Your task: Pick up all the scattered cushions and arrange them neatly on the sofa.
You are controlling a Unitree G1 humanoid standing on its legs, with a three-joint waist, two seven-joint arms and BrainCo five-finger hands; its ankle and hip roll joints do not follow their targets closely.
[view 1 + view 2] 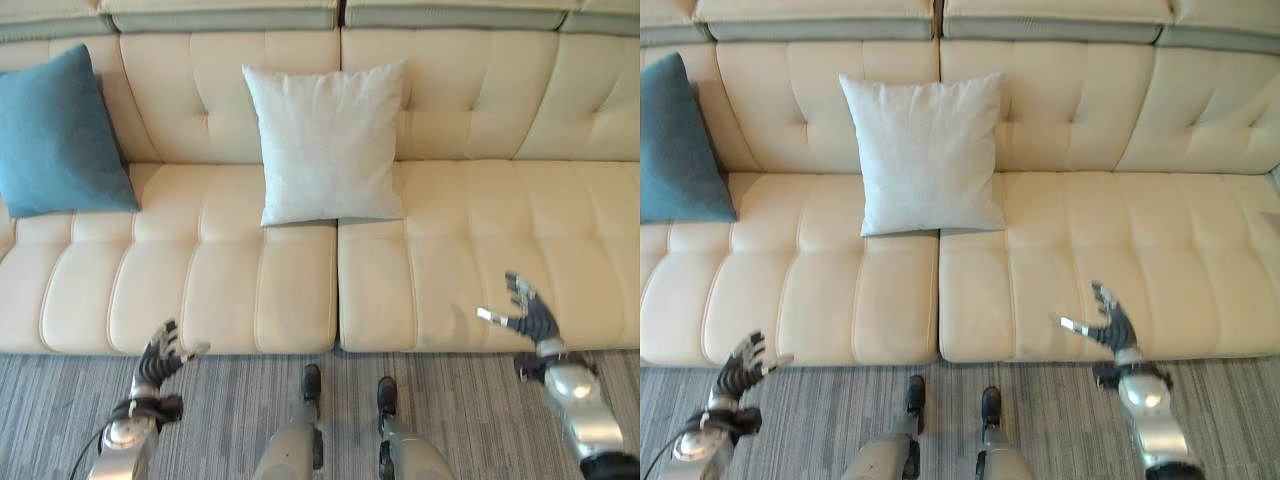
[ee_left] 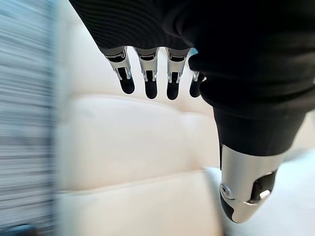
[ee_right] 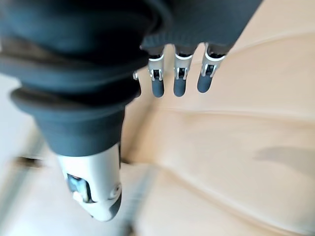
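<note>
A pale grey cushion [image 1: 328, 143] stands upright against the backrest at the middle of the cream sofa [image 1: 470, 260]. A blue cushion [image 1: 58, 135] leans on the backrest at the sofa's left end. My left hand [image 1: 160, 358] hangs open at the seat's front edge on the left, holding nothing; its straight fingers [image 2: 150, 73] point at the seat. My right hand [image 1: 527, 316] is open over the front of the right seat, also empty, with fingers [image 3: 179, 73] spread above the cream leather.
A grey striped carpet [image 1: 470, 400] runs along the sofa's front. The right half of the seat [image 1: 520, 220] carries part of the pale grey cushion.
</note>
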